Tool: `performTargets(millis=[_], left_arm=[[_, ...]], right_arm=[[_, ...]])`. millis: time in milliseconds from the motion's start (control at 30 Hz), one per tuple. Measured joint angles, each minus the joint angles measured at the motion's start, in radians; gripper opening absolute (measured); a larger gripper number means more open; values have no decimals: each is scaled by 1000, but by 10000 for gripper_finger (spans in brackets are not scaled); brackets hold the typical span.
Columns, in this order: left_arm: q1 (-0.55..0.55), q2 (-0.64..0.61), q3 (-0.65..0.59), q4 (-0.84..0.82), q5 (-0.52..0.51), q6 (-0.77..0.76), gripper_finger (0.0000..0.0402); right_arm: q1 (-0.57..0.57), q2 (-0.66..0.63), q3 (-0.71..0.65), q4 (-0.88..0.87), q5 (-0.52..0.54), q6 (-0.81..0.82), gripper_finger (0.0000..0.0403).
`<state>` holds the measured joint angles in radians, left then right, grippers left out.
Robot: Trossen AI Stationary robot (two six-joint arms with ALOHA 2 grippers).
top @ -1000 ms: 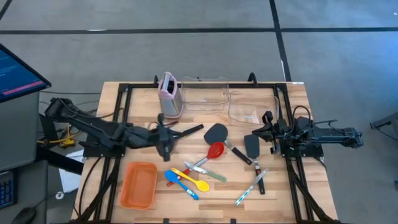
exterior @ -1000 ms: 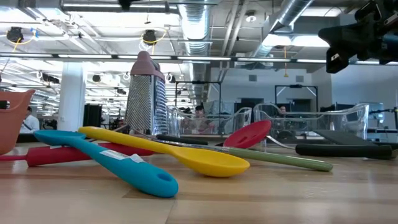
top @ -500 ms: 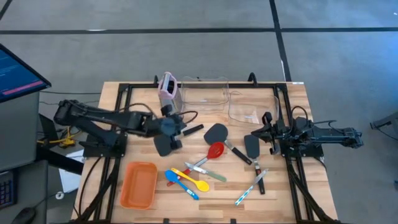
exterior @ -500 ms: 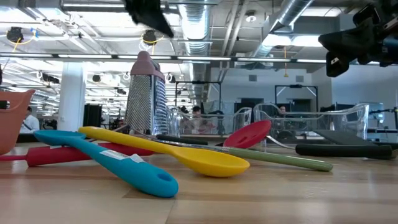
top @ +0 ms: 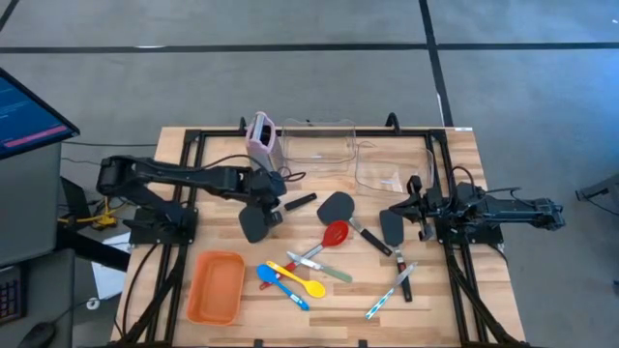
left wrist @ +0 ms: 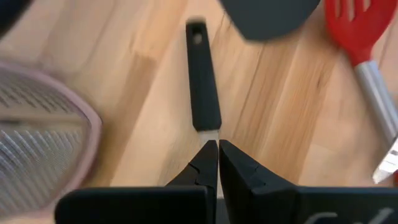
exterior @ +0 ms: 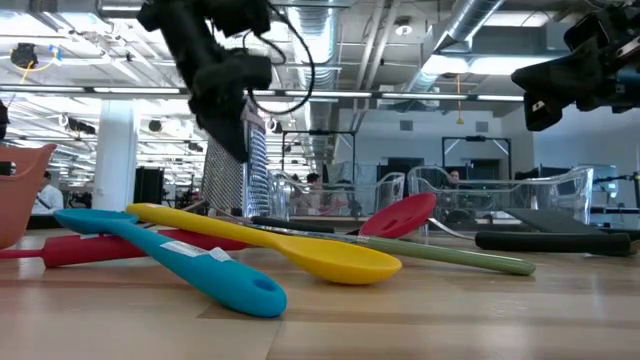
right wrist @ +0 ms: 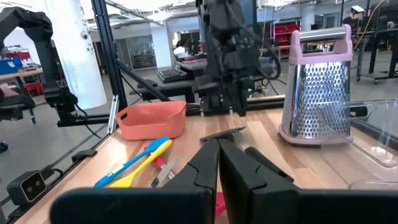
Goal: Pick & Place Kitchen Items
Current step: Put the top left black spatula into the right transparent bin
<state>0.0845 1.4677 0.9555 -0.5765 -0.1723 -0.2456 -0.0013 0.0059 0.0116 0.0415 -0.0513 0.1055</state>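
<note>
No text, label or number could be read on anything. The monitor (top: 29,116) left of the table (top: 319,300) showed lines (too small to make out).

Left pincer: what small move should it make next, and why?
Probably it should open and go down to the black spatula. The left pincer is shut on nothing, above the thin neck of a black spatula, which still lies on the table, and the grater stands close beside it. I cannot tell which container it is meant for.
</note>
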Motion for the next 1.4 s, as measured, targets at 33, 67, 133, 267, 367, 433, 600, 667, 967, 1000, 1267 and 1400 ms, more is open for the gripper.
performTargets(millis=[33,67,133,267,367,433,600,667,967,1000,1267,1400], left_arm=[[0,4,-9,8,2,-2,3],[0,8,-18,15,3,-2,3],[0,16,-36,42,4,0,3],[0,29,-44,66,4,2,7],[0,38,-45,66,3,3,21],[0,42,-45,78,3,3,37],[1,42,-46,78,3,3,88],[1,42,-52,89,3,2,109],[8,42,-141,156,-11,-76,171],[8,42,-150,164,-11,-77,172],[8,42,-225,280,-11,-77,165],[8,41,-253,300,-8,-78,164]], right_arm=[[0,0,0,-2,0,0,10],[0,0,0,-5,0,0,10],[0,0,0,-5,0,-1,10],[0,0,0,-7,0,-3,10],[0,0,0,-8,0,-8,10],[0,0,0,-12,0,-8,10],[0,0,0,-18,0,-9,10],[0,0,0,-23,0,-10,10],[0,0,0,-31,1,-10,10],[0,0,0,-31,1,-10,10],[0,0,0,-32,1,-10,10],[-1,0,0,-33,1,-10,10]])
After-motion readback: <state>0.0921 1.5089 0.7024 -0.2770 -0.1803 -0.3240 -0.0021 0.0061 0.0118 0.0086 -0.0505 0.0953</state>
